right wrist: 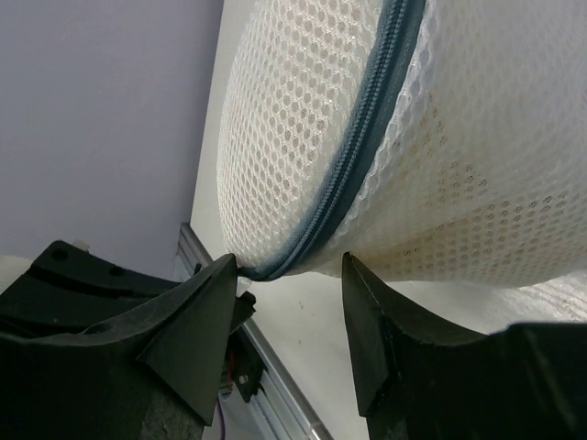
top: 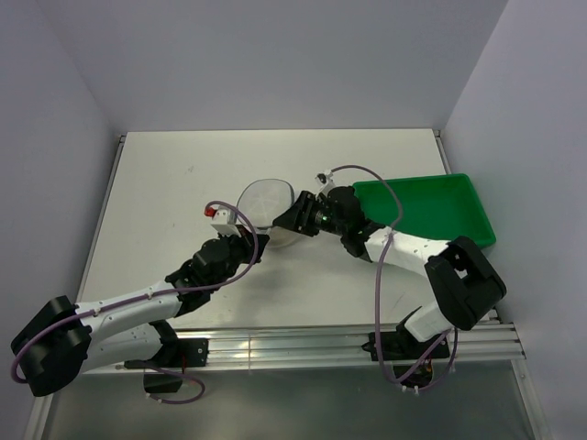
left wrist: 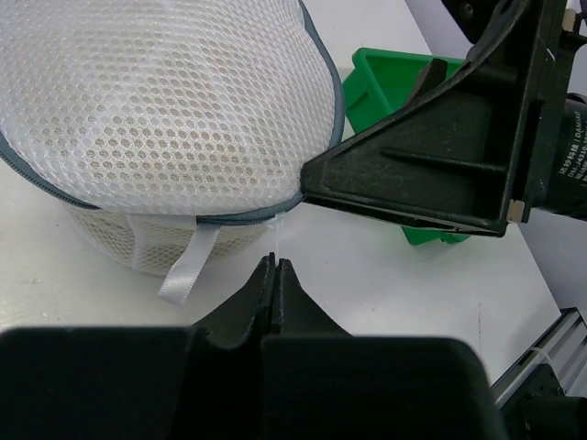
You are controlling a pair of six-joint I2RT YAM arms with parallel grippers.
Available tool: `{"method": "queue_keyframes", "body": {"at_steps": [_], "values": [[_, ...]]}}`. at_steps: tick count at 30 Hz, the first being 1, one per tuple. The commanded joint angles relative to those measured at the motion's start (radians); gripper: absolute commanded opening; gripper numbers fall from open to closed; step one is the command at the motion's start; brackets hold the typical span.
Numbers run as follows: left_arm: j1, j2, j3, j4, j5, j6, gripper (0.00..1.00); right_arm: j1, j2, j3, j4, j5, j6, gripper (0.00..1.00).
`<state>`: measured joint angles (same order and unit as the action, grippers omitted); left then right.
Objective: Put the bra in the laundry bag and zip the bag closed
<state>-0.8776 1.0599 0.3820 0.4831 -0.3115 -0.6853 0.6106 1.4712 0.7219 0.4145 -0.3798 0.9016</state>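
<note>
Top view, bag: the round laundry bag of translucent white mesh (top: 266, 200) is seen lying mid-way across the white table (top: 165, 183), just left of the green plastic tray (top: 459, 188).
Top view, bearing: the bag lies ahead of the left gripper (top: 253, 240) and to the left of the right gripper (top: 292, 218). Both are at its near rim, neither clearly nearer.
Top view, arms: both are stretched low and angled inward toward the bag.
Left wrist, seam: the grey-blue zipper (left wrist: 326, 64) is seen running round the rim, crosswise to the fingers and shut along the visible stretch. A white ribbon loop (left wrist: 186, 268) hangs beneath it.
Left wrist, hand: the fingers are pressed together on a thin white pull strip (left wrist: 274, 236) leading down from the zipper.
Left wrist, contents: a beige shape (left wrist: 147, 137), judged to be the bra, is glimpsed through the mesh.
Right wrist, hand: the fingers are spread with the bag's rim between them, one tip touching the zipper.
Coming move: a pull along the rim's curve is judged to be needed, with the bag braced by the right gripper.
</note>
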Motion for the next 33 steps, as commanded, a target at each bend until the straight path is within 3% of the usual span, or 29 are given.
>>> {"method": "queue_keyframes", "body": {"at_steps": [1,4,5,6,10,21,28,31,33], "values": [[-0.006,-0.005,0.014,0.040,0.005,-0.008,0.00,0.000,0.029,0.056,0.063,0.022,0.014,0.57],[-0.006,-0.006,0.011,0.037,0.003,-0.003,0.00,0.000,0.047,0.071,0.067,0.028,0.014,0.55],[-0.006,-0.008,0.011,0.035,0.002,-0.003,0.00,0.000,0.052,0.076,0.061,0.036,0.013,0.48],[-0.004,-0.011,0.009,0.035,-0.006,0.000,0.00,-0.002,0.058,0.080,0.055,0.042,0.013,0.27],[0.000,-0.026,-0.005,0.005,-0.056,0.020,0.00,-0.028,0.058,0.070,0.052,0.050,0.010,0.01],[0.149,-0.164,-0.042,-0.185,-0.195,0.027,0.00,-0.106,0.058,0.056,0.007,0.013,-0.033,0.00],[0.149,-0.192,0.041,-0.192,-0.118,0.029,0.00,-0.087,0.127,0.079,0.072,-0.045,0.029,0.00],[0.149,-0.228,0.103,-0.248,-0.109,0.026,0.10,-0.078,0.138,0.103,0.056,-0.034,0.029,0.01],[0.149,-0.256,0.147,-0.296,-0.098,0.024,0.23,-0.080,0.129,0.108,0.063,-0.031,0.036,0.05]]}}
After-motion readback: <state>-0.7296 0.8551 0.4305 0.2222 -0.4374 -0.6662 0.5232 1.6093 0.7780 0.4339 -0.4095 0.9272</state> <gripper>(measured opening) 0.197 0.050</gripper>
